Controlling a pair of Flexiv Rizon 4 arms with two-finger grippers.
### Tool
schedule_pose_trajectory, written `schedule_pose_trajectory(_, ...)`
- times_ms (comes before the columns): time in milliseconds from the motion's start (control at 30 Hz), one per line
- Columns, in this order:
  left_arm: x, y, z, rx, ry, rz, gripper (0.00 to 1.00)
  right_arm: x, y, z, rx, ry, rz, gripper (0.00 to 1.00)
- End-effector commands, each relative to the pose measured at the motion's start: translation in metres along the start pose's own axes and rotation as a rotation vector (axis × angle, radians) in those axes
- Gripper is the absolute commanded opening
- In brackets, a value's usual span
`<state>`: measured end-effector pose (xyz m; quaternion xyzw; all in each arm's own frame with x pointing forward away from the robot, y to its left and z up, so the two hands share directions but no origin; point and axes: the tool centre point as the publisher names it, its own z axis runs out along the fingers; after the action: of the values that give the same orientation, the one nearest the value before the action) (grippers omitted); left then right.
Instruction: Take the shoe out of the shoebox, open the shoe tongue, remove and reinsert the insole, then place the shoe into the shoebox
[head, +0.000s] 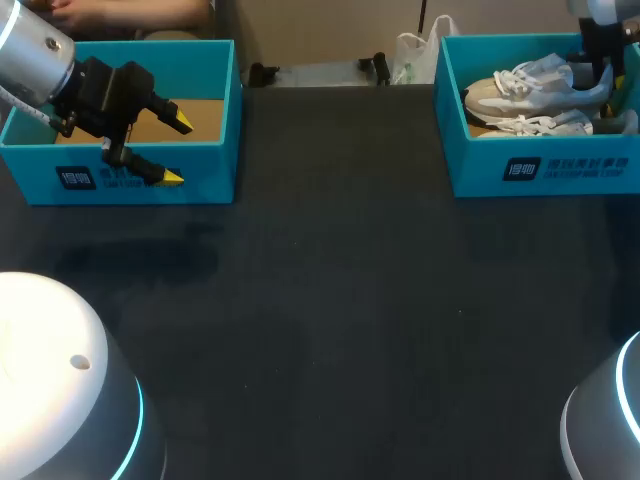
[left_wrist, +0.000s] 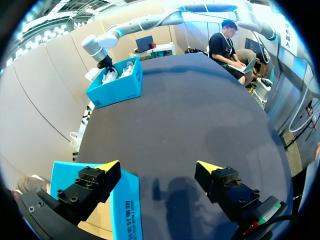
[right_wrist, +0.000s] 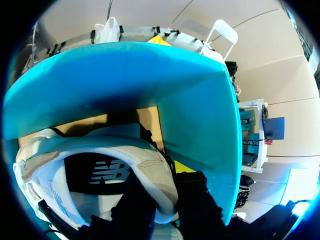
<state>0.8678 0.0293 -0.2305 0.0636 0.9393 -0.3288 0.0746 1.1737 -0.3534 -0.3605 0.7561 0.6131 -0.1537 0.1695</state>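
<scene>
Dark table (head: 330, 300), shoebox (head: 540, 165) at 1 o'clock: right gripper (right_wrist: 164, 196) pinches shoe (right_wrist: 95, 150) heel, left gripper (left_wrist: 158, 166) gapes empty; I'd open the right one.

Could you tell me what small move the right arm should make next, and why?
Probably open the right gripper to let go of the shoe. Its jaws seem to pinch the heel collar of the shoe, one inside and one outside, while the shoe sits low inside the shoebox, whose wall stands close beside it.
</scene>
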Motion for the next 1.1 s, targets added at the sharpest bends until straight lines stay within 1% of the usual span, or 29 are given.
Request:
schedule_pose_trajectory(33,0.000,-0.001,0.000,-0.004,0.002,-0.001,1.00,0.004,0.009,0.001,0.015,-0.005,0.005,0.52)
schedule_pose_trajectory(67,0.000,-0.001,0.000,-0.004,0.002,-0.001,1.00,0.003,0.010,0.000,0.015,-0.004,0.007,0.74)
schedule_pose_trajectory(100,0.000,-0.001,0.000,-0.004,0.002,-0.001,1.00,0.002,0.010,-0.001,0.015,-0.003,0.011,0.73)
schedule_pose_trajectory(233,0.000,-0.001,0.000,-0.004,0.002,-0.001,1.00,-0.001,0.009,-0.010,0.015,0.007,0.022,0.95)
schedule_pose_trajectory(267,0.000,-0.001,0.000,-0.004,0.002,-0.001,1.00,-0.002,0.009,-0.013,0.013,0.010,0.023,0.98)
schedule_pose_trajectory(300,0.000,-0.001,0.000,-0.004,0.002,-0.001,1.00,-0.003,0.008,-0.016,0.010,0.014,0.025,0.97)
schedule_pose_trajectory(400,0.000,-0.001,0.000,-0.004,0.002,-0.001,1.00,-0.006,0.006,-0.026,0.005,0.019,0.031,1.00)
schedule_pose_trajectory(500,0.000,-0.001,0.000,-0.004,0.002,-0.001,1.00,-0.009,0.004,-0.035,0.003,0.024,0.035,1.00)
schedule_pose_trajectory(600,0.000,-0.001,0.000,-0.004,0.002,-0.001,1.00,-0.012,0.001,-0.047,0.007,0.052,0.034,1.00)
schedule_pose_trajectory(733,0.000,-0.001,0.000,-0.004,0.002,-0.001,1.00,-0.013,-0.007,-0.066,-0.010,0.069,0.016,1.00)
schedule_pose_trajectory(833,0.000,-0.001,0.000,-0.004,0.002,-0.001,1.00,-0.014,-0.015,-0.082,-0.024,0.088,0.004,1.00)
schedule_pose_trajectory(900,0.000,-0.001,0.000,-0.004,0.002,-0.001,1.00,-0.015,-0.021,-0.092,-0.026,0.119,0.006,1.00)
schedule_pose_trajectory(1100,0.000,-0.001,0.000,-0.004,0.002,-0.001,1.00,-0.016,-0.044,-0.121,-0.071,0.179,-0.028,1.00)
